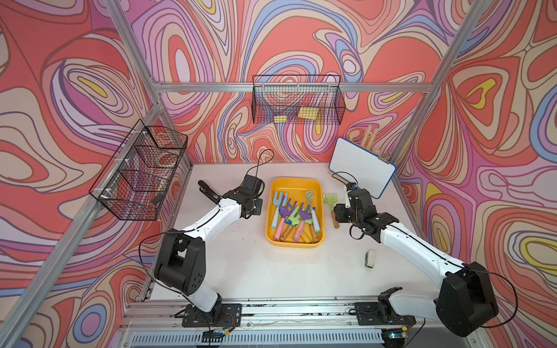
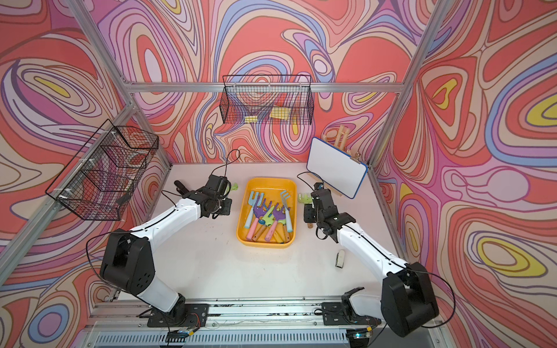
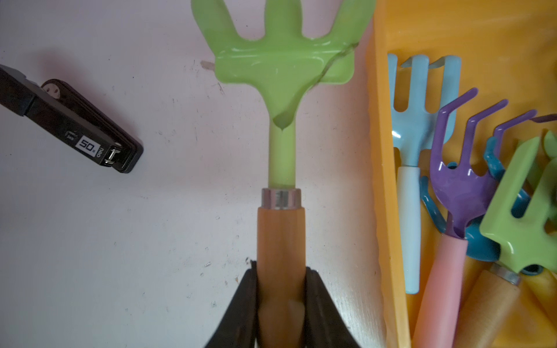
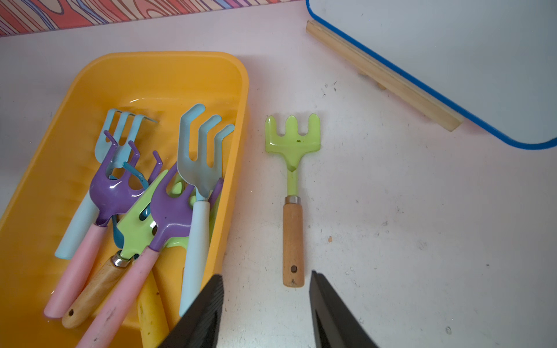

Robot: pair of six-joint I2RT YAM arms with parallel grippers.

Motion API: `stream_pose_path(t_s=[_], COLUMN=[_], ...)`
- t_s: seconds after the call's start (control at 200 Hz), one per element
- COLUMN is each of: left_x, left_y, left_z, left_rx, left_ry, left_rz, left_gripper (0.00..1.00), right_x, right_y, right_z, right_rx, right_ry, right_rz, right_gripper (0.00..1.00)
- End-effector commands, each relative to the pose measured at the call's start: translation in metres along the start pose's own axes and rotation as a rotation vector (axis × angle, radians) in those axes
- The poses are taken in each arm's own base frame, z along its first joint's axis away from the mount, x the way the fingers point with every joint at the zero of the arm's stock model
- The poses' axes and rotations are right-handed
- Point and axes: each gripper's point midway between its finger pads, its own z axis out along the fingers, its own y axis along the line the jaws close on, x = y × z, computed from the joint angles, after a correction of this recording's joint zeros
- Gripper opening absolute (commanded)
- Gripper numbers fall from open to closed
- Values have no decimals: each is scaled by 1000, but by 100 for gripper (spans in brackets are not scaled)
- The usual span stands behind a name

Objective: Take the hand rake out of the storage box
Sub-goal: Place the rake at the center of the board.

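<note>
black stapler (image 3: 75, 126) marked "50", left gripper (image 3: 281, 269) clamping hand rake (image 3: 283, 69)

Table (image 1: 241, 265) in front of box (image 1: 295, 243): bare, wide passage. Box far end free, near end crowded with rakes (image 1: 294, 215). Right of box: loose rake (image 1: 329, 199), whiteboard (image 1: 361, 167) behind. Left: left pincer (image 3: 281, 271) with held rake (image 3: 281, 75), stapler (image 1: 208, 189) beyond.

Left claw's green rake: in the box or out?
Out: green rake, shut in the left claw, is over the table beside the storage box.
</note>
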Motion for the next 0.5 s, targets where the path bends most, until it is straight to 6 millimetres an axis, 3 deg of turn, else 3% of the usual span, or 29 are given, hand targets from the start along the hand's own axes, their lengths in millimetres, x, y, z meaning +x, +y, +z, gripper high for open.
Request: stream_pose_path(t_s=[0.0,0.491], left_x=[-5,4], left_y=[-3,11], left_z=[13,48], left_rx=[15,31], left_ry=[-4,71], left_rz=[12,-54], left_gripper=[12,13], right_x=[-4,-2], right_y=[1,3], right_z=[4,7], right_rx=[-6,-11], right_ry=[-6,4], right_rz=[-1,-3], right_gripper=[51,51])
